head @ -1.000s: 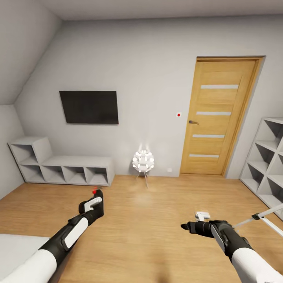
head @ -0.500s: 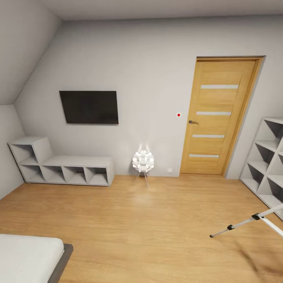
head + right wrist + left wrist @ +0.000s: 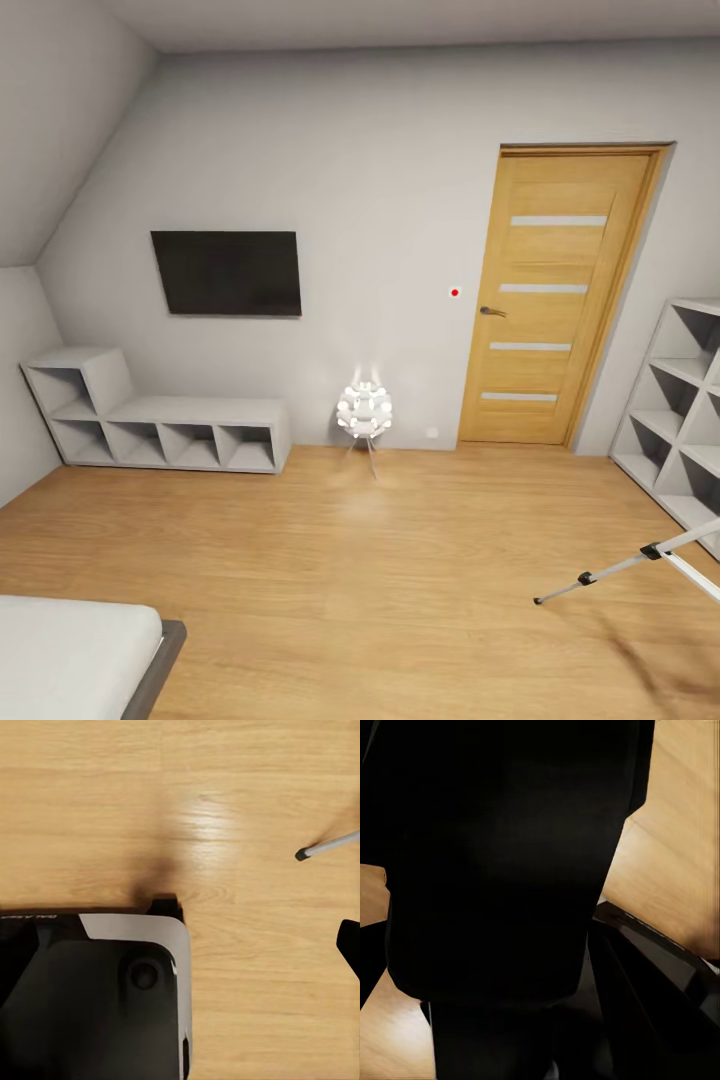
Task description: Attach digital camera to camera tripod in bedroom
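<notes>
A: Left wrist view was mostly a dark mass pressed close to the lens, with wood floor (image 3: 682, 832) past it. Were the jaws open or closed?

B: Neither speaker could tell; nothing there read clearly as fingers. It was the same on the right wrist view: a black and white robot body part (image 3: 97, 990) lay over the planks, and the jaws' state could not be told.

A: What had changed, then?

B: A second earlier both arms reached out low in the head view, the left one carrying something with a red dot on top, likely the digital camera. Half a second earlier they had dropped from that view, and they stayed out of it. The room itself had not shifted.

A: And the camera tripod (image 3: 640, 560)?

B: One silver leg with its black foot slanted across the floor at the lower right of the head view, near the grey cube shelves (image 3: 680, 410). The right wrist view caught the tip of that leg (image 3: 326, 846) too. Its head was out of frame.

A: So for the task?

B: Probably the arms had tucked in for travel, so a turn right toward the tripod seemed due. Nothing was attached yet. The small white-ball lamp (image 3: 364, 410) by the oak door (image 3: 560, 300) was not the target.
</notes>
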Robot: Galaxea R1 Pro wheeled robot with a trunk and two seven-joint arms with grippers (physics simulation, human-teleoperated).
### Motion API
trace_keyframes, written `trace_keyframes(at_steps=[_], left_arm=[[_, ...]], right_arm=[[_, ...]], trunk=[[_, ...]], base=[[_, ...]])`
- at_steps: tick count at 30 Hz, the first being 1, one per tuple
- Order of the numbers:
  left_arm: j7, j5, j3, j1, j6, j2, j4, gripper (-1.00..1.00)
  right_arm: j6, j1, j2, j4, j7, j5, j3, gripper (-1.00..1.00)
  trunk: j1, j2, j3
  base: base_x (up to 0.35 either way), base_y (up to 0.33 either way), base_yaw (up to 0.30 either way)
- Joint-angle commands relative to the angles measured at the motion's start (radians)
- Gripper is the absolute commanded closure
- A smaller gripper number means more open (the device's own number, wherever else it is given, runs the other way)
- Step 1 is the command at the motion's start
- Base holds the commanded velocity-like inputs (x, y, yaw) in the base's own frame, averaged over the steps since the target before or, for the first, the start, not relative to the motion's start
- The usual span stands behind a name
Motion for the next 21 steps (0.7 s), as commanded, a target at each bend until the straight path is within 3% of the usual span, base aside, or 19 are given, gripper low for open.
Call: trace_keyframes(at_steps=[1,7,18,21], left_arm=[[0.003,0.006,-0.007,0.001,-0.009,-0.006,0.0,1.0],[0.017,0.016,-0.004,0.004,-0.078,-0.017,0.003,1.0],[0.018,0.021,-0.003,0.004,-0.085,-0.017,0.003,1.0],[0.019,0.054,-0.003,0.004,-0.085,-0.014,0.003,1.0]], right_arm=[[0.001,-0.001,-0.001,0.001,0.002,0.011,-0.008,-1.0],[-0.006,0.0,-0.002,0.001,-0.001,0.011,-0.008,-1.0],[-0.015,0.001,-0.006,0.001,-0.003,0.012,-0.008,-1.0],[-0.017,0.001,-0.007,0.001,-0.004,0.012,-0.008,-1.0]], trunk=[[0.0,-0.001,0.0],[0.0,-0.001,0.0],[0.0,-0.001,0.0],[0.0,-0.001,0.0]], base=[[0.0,0.0,0.0],[0.0,0.0,0.0],[0.0,0.0,0.0],[0.0,0.0,0.0]])
